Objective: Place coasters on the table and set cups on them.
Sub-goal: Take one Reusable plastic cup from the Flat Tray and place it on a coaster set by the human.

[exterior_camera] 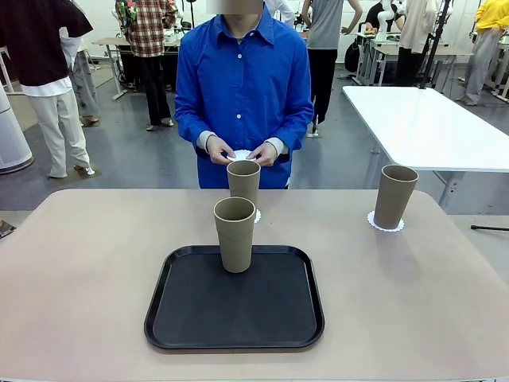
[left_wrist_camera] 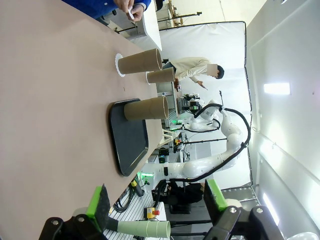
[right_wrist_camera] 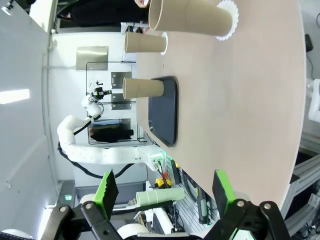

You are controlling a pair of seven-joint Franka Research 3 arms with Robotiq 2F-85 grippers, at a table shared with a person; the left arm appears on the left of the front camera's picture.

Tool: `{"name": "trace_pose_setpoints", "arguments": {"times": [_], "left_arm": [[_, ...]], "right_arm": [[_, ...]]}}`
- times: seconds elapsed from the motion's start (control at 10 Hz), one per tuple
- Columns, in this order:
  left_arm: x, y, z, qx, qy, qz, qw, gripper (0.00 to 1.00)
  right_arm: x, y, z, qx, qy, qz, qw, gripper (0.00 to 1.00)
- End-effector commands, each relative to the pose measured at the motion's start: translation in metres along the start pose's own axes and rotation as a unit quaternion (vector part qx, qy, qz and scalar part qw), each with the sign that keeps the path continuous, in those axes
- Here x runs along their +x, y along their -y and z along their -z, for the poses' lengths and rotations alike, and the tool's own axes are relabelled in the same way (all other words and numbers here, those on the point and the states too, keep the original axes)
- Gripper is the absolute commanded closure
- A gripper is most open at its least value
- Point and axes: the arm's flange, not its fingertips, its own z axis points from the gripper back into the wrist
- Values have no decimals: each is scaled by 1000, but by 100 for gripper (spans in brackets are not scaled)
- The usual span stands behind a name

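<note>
Front view, surface: the tan surface [exterior_camera: 71,270] fills the lower half of the frame. A black tray [exterior_camera: 199,318] sits at the bottom middle.
Front view, cups: the tray cup [exterior_camera: 235,233] stands upright near the tray's upper edge. The far cup [exterior_camera: 243,181] stands just above it on the far coaster [exterior_camera: 256,216]. The side cup [exterior_camera: 394,196] stands at the right on the side coaster [exterior_camera: 385,225].
Front view, person: two hands [exterior_camera: 219,150] at the top middle hold the white held coaster [exterior_camera: 238,155].
Left wrist view, left pincer: the left pincer [left_wrist_camera: 157,200] at the bottom edge is released. Its green pads are wide apart and hold nothing.
Left wrist view, cups: the tray cup [left_wrist_camera: 146,108], far cup [left_wrist_camera: 140,61] and side cup [left_wrist_camera: 161,75] are in the upper middle, well apart from the pincer.
Right wrist view, right pincer: the right pincer [right_wrist_camera: 165,192] at the bottom edge is released and holds nothing.
Right wrist view, cups: the side cup [right_wrist_camera: 190,17] on its side coaster [right_wrist_camera: 231,17] is at the top edge. The far cup [right_wrist_camera: 144,42] and tray cup [right_wrist_camera: 142,88] are at the upper left. All three are well apart from the pincer.
</note>
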Motion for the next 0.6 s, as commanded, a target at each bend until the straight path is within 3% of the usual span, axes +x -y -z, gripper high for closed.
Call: {"name": "trace_pose_setpoints", "arguments": {"times": [0.0, 0.2, 0.5], "left_arm": [[1, 3, -1, -4, 6, -1, 1000, 0], [1, 3, -1, -4, 6, -1, 1000, 0], [1, 3, -1, -4, 6, -1, 1000, 0]], "right_arm": [[7, -1, 1, 7, 7, -22, 1000, 0], [9, -6, 2, 3, 0, -39, 999, 0], [4, -1, 3, 3, 2, -9, 1000, 0]]}}
